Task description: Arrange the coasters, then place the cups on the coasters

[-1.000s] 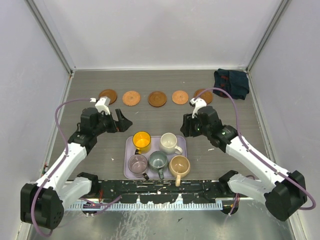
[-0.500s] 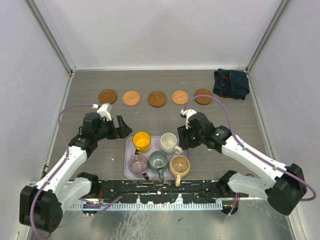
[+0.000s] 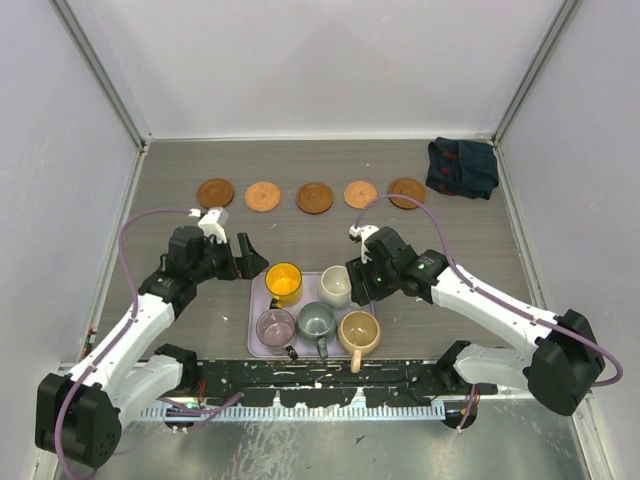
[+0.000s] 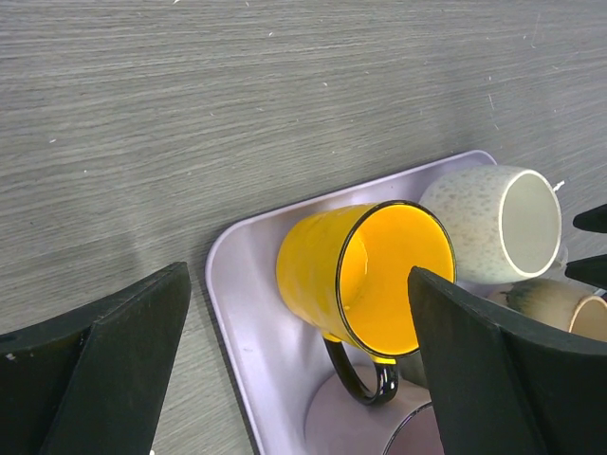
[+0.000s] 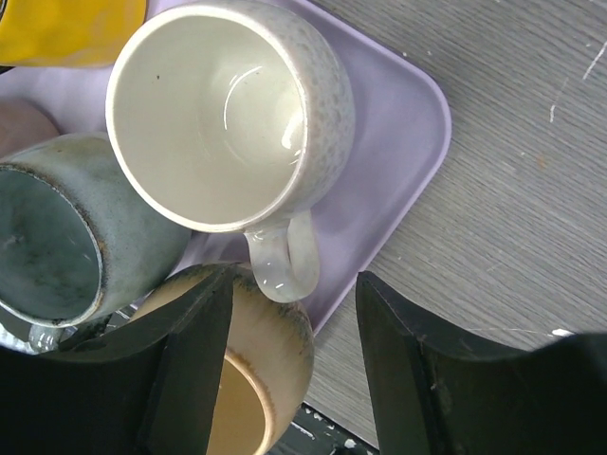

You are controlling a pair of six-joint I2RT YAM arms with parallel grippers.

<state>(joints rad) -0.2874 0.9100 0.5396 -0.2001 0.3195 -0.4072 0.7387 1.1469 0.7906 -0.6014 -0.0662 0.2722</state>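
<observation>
Nearest us, the tray [image 3: 258, 345] holds all five cups [image 3: 317, 321], packed close together; none is on a coaster yet. The right gripper [image 5: 292, 281] is partly open. Its jaws straddle the handle of the white cup [image 5: 223, 114] with a gap on each side, gripping nothing. The left gripper [image 3: 249, 254] is wide open and empty, poised just beyond and left of the yellow cup [image 4: 365, 270] at the tray's far left corner.

Beyond the tray lies a bare strip of table [image 3: 300, 240]. Farther back, the five coasters [image 3: 315, 197] lie in an even row, apart from one another. We judge the arranging done and the cup placing all to do. The cloth [image 3: 462, 167] sits in the far right corner, near the rightmost coaster.

Room for moving:
- It is tight on the tray, where neighbouring cups crowd the white cup's handle.
- The tray lip must be cleared on lifting.
- The path to the row is open.
- The side walls [image 3: 100, 200] stand well clear of the end coasters.
</observation>
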